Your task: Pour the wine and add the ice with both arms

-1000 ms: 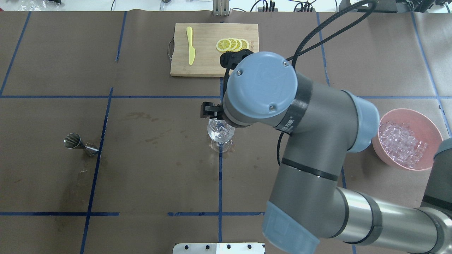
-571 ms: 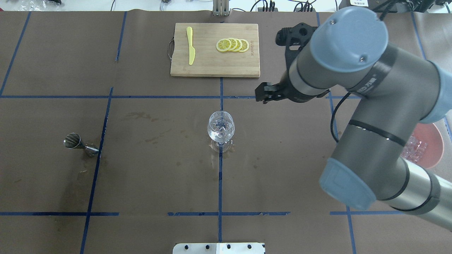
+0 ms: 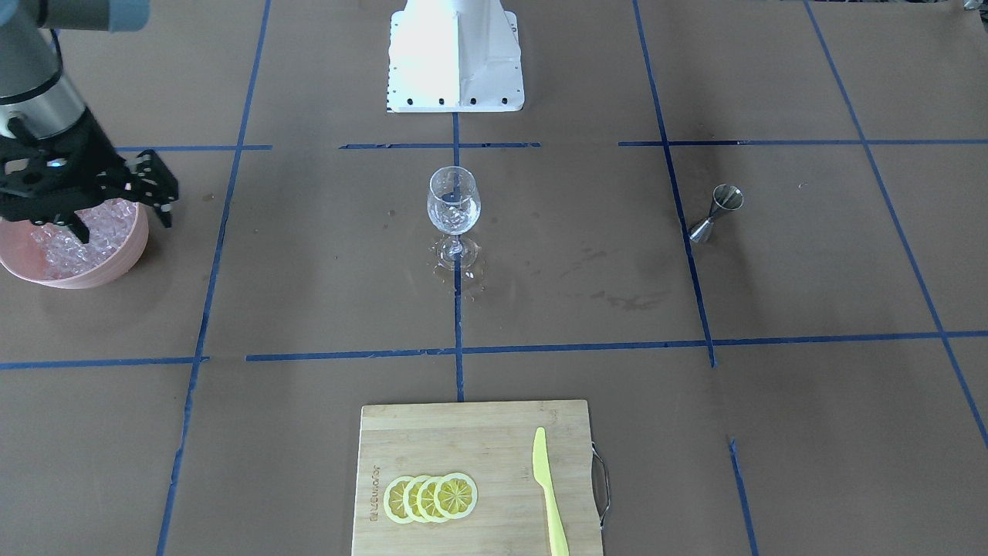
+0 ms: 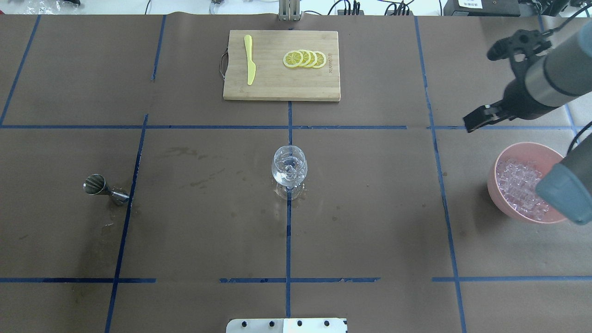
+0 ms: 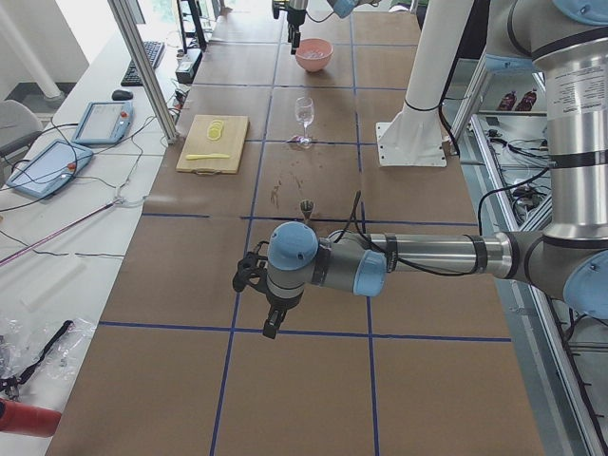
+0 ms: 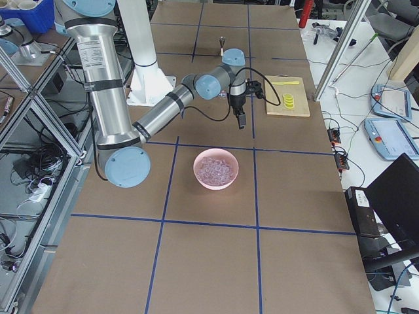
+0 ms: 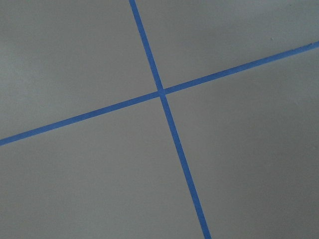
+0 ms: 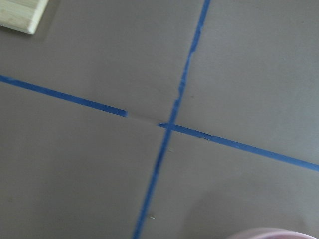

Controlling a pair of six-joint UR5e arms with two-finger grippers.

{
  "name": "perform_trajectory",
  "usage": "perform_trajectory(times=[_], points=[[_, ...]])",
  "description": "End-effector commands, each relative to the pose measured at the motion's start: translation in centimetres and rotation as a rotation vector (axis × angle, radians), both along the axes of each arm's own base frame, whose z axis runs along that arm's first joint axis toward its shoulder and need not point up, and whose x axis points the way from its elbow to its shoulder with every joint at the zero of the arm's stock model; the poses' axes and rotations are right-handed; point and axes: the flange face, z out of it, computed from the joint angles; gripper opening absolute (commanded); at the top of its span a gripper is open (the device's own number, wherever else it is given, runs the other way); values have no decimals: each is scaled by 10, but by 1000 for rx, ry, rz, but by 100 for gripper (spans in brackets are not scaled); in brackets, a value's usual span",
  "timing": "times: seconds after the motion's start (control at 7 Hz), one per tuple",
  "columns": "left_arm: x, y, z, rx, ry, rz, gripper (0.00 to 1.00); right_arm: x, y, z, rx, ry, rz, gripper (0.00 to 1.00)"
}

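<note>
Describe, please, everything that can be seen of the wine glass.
The wine glass is clear, with a round bowl, a short stem and a flat foot. It stands upright mid-table on a blue tape line. The bowl holds glittering clear lumps, seemingly ice. A wet patch surrounds the foot. Nothing grips it.

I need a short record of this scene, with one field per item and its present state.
wine glass: upright at centre, clear contents
ice: heaped in pink bowl
right hand: open, empty, near the bowl
left hand: away from the glass; open or shut unclear
jigger: on the robot's left side
cutting board: lemon slices and knife on it
</note>
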Motion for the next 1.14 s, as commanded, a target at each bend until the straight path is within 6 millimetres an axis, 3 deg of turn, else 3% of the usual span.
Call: perform_trajectory(times=[0.0,0.14,0.43,0.71,0.86,1.0], points=[[1,2,3,-7,1,1,100,112,3,146,2,15,-90,100],[0,2,1,-2,-1,-1,100,157,19,212,-49,2,-65,100],[1,2,4,-11,1,1,100,231,44,296,-199,8,80,100],[1,9,13,-66,2,0,100,255,67,331,-165,28,5,100],[0,13,15,-95,4,-2,100,273,72,334,-164,0,24,100],[0,22,21,-111,9,-2,100,276,73,329,-194,-61,35,100]])
